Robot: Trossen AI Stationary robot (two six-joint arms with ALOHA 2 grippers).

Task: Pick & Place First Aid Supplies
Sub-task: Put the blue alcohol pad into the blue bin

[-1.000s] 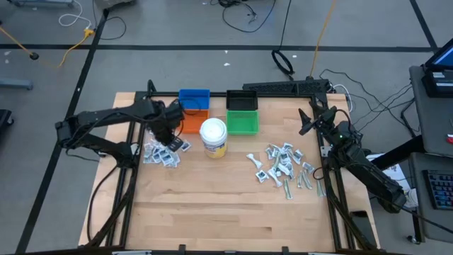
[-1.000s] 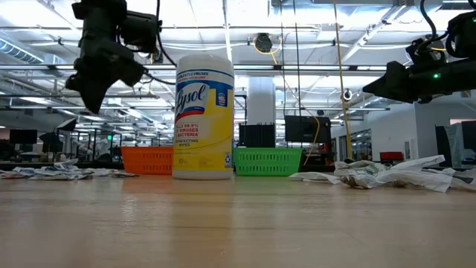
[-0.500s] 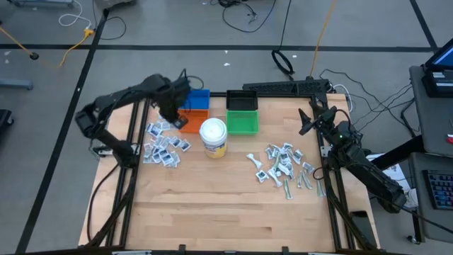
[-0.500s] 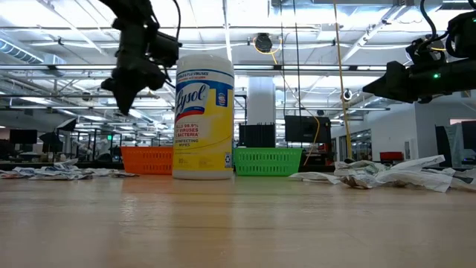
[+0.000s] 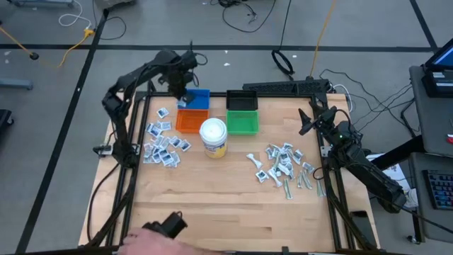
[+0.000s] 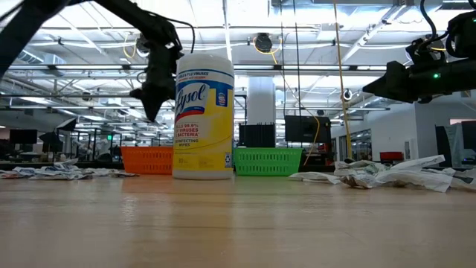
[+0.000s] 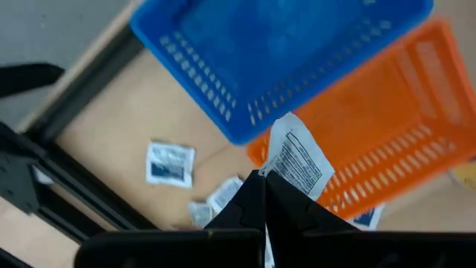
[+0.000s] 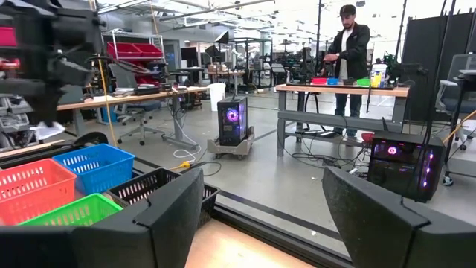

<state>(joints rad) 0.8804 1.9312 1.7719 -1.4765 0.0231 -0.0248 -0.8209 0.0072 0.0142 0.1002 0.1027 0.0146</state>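
Note:
My left gripper [image 5: 181,91] hangs over the near left corner of the blue bin [image 5: 195,98], shut on one white first aid packet [image 7: 297,159]. More packets lie flat on the table in a left pile [image 5: 162,144] and a right pile [image 5: 282,165]. The orange bin [image 5: 192,121] stands just near of the blue one. My right gripper [image 5: 305,120] waits open and level at the table's far right, above the right pile, with nothing between its fingers [image 8: 169,217]. My left gripper pinches the printed packet by one end [image 7: 272,176] between its two shut fingers. The fingers come from above, pointing down. The packet hangs below them, lifted clear, over the border between the blue bin [image 7: 282,52] and the orange bin [image 7: 387,149].
A white-lidded jar with a yellow label [image 5: 213,136] stands mid-table, with a green bin [image 5: 243,122] and a black bin [image 5: 241,100] to its far right. A person's hand [image 5: 157,238] reaches in at the near edge with a dark object.
My left gripper has stayed shut and carried the packet from the left pile toward the table's far edge, rising a little, and now stands over the blue bin. A person's hand has come in at the near edge.

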